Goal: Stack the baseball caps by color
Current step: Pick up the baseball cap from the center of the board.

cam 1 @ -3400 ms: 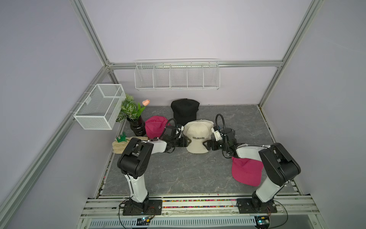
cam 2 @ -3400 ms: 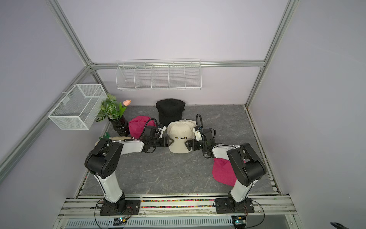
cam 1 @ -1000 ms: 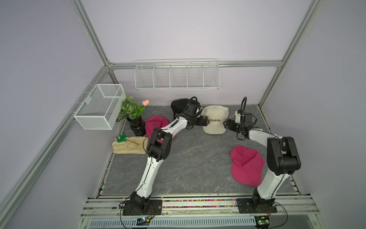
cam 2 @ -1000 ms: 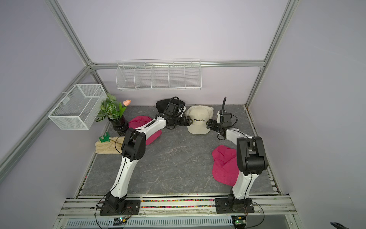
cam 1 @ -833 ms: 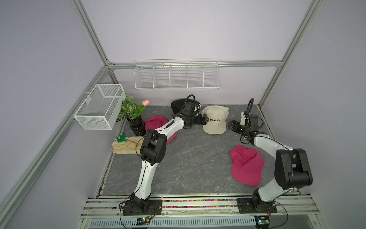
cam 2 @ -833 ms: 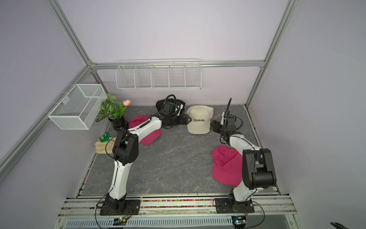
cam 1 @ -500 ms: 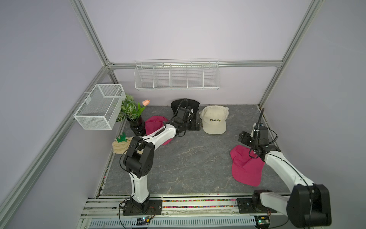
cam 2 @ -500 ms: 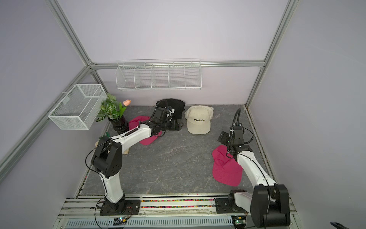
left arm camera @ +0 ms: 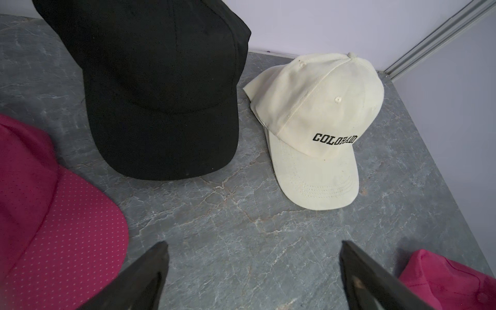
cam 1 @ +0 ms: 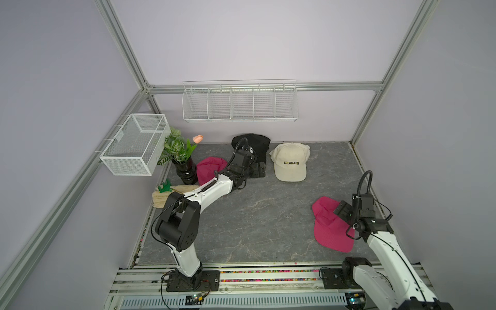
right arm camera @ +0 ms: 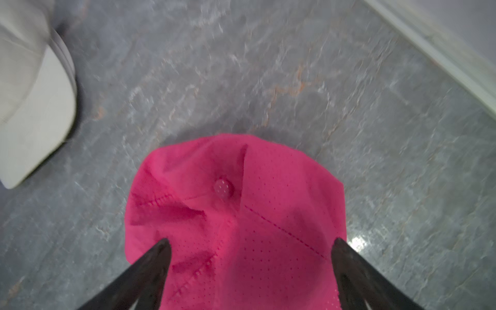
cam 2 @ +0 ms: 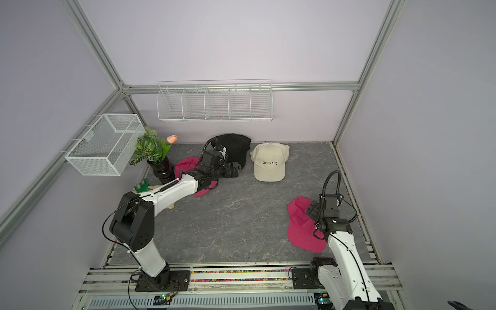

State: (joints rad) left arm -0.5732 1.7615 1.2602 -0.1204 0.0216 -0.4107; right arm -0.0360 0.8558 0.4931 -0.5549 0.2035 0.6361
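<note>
I'm seeing left gripper and right gripper hanging wide open — plant and towel sitting on the grey bench.

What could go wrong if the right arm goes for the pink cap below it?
1. The right gripper hangs open over the creased crown of the pink cap; a pinch of loose mesh may slip or drag.
2. The second pink cap lies partly under the left arm, beside the plant pot; stacking there risks an arm collision or a knocked pot.
</note>
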